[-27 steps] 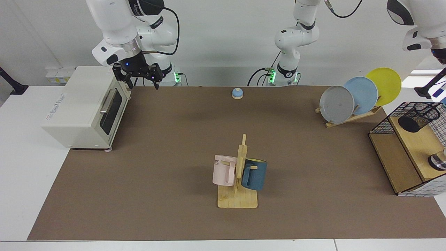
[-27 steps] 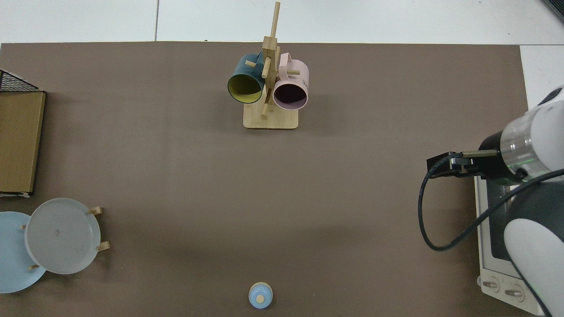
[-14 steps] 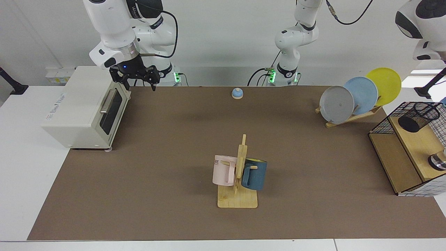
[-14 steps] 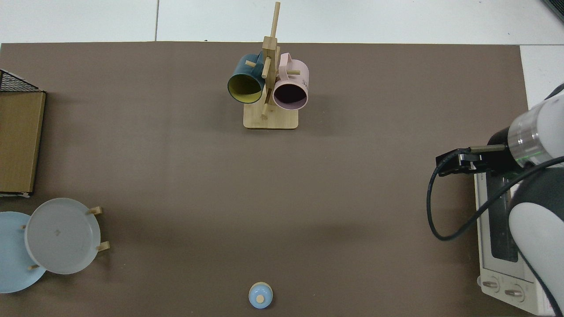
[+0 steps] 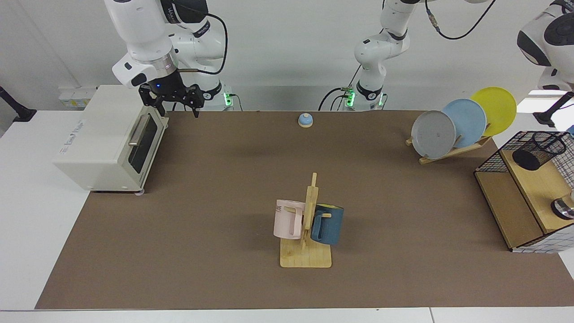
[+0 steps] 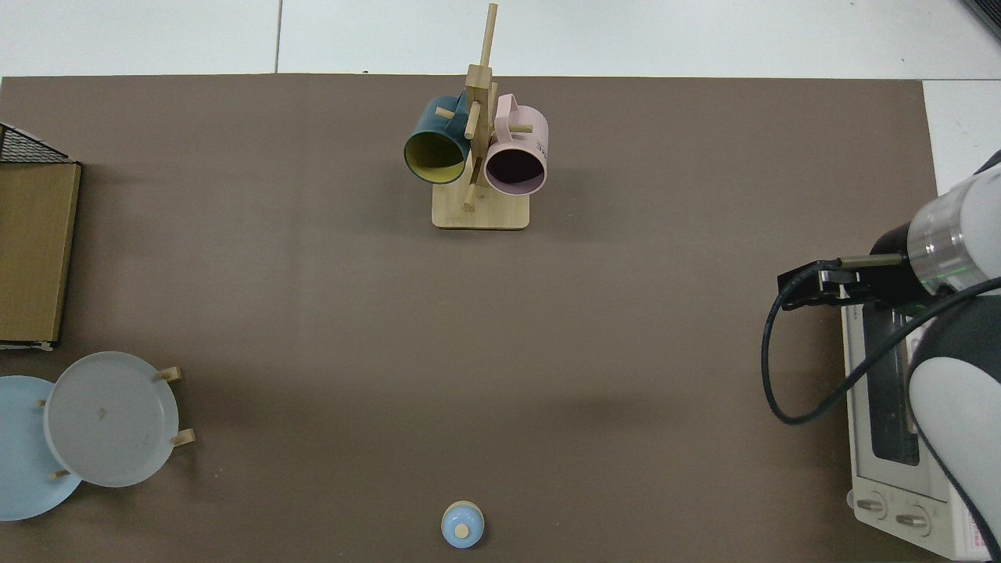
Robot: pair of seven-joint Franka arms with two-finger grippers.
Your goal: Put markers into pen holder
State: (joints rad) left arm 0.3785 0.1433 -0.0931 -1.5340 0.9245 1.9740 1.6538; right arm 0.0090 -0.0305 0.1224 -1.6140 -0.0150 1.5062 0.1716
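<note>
The pen holder (image 5: 540, 150), a small black mesh cup, stands on the wooden top shelf of the wire rack (image 5: 489, 163) at the facing view's right edge. It is outside the top view. No marker shows in either view. My right gripper (image 5: 177, 110) hangs open and empty at the back left, just beside the top of the toaster oven (image 5: 107, 139). In the top view the right gripper (image 6: 813, 280) sits at the oven's edge. Of my left arm only the upper links (image 5: 549, 40) show at the top right; its gripper is out of frame.
A wooden mug tree (image 5: 309, 220) with a pink and a dark blue mug stands mid-table near the front. A small blue bell (image 5: 305, 120) sits at the back. A plate rack (image 5: 453, 150) holds three plates. A black stand (image 5: 554, 107) is behind the wire rack.
My right gripper has barely moved, still open. The left arm's visible links have shifted down and to the view's right.
</note>
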